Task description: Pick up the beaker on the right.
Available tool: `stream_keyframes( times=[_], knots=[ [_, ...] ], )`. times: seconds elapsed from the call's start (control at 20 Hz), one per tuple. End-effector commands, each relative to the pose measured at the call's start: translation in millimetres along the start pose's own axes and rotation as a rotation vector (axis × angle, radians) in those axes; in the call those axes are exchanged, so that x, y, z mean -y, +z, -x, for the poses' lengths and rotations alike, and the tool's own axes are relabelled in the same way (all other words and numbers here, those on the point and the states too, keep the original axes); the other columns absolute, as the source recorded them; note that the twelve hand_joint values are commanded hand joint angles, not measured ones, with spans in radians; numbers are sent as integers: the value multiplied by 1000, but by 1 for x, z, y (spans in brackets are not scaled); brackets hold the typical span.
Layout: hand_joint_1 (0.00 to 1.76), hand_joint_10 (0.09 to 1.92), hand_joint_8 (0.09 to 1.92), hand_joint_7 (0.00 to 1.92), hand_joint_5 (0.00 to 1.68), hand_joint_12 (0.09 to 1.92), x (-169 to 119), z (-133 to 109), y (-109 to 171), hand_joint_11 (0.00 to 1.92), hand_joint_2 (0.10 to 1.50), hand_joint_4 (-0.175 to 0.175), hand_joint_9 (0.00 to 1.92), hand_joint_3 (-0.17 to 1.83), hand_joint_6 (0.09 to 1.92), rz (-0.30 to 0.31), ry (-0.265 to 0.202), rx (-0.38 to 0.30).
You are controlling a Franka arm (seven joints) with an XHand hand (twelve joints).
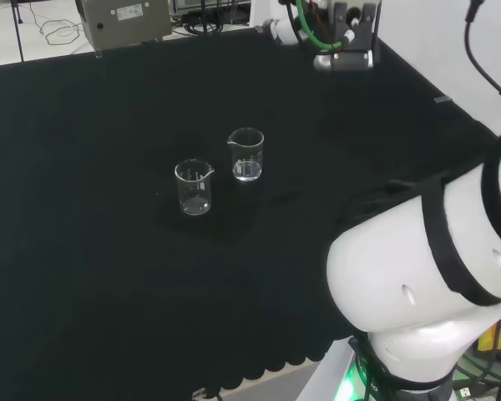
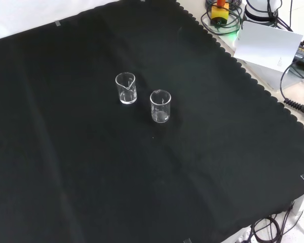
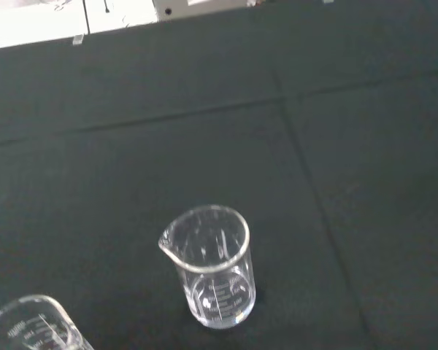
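Head view: two clear beakers stand upright mid-frame on the black-clothed table (image 1: 83,276). The right beaker (image 1: 246,154) is just beside the left beaker (image 1: 194,187), not touching, w/ bare cloth all round, table edges well apart.

Front view: same pair, upper centre, (image 2: 126,88) & (image 2: 160,106); scalloped cloth edge runs down the right.

Wrist view: one beaker (image 3: 212,266) centre-low, another (image 3: 33,324) at lower-left corner.

Fingers: can't tell.

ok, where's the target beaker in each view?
Head view: target beaker, right of and behind the other beaker.
Front view: upper left of the pair.
Wrist view: the one seen whole.
Shared landmark: the other beaker, close beside it, not touching.
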State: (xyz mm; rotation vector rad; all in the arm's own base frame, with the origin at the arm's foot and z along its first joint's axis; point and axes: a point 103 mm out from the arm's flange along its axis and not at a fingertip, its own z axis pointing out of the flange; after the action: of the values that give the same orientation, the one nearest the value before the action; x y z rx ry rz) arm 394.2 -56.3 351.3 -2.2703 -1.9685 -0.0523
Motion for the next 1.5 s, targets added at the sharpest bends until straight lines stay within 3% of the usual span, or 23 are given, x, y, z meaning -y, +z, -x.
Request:
stream_keyframes(
  times=[0.05, 0.5, 0.75, 1.5],
  knots=[
    [636, 707, 700, 212, 457, 1398, -38, 35, 67, 92, 929, -60, 412, 391, 87, -44, -41, -77],
    [796, 702, 709, 221, 463, 1396, -66, 31, 129, 117, 728, -58, 437, 557, 87, -104, -132, -148],
    [841, 692, 707, 249, 472, 1392, -77, 31, 149, 141, 648, -58, 463, 624, 87, -145, -169, -162],
    [898, 678, 702, 239, 468, 1399, -99, 30, 192, 113, 553, -64, 438, 667, 87, -216, -220, -244]
  ],
)
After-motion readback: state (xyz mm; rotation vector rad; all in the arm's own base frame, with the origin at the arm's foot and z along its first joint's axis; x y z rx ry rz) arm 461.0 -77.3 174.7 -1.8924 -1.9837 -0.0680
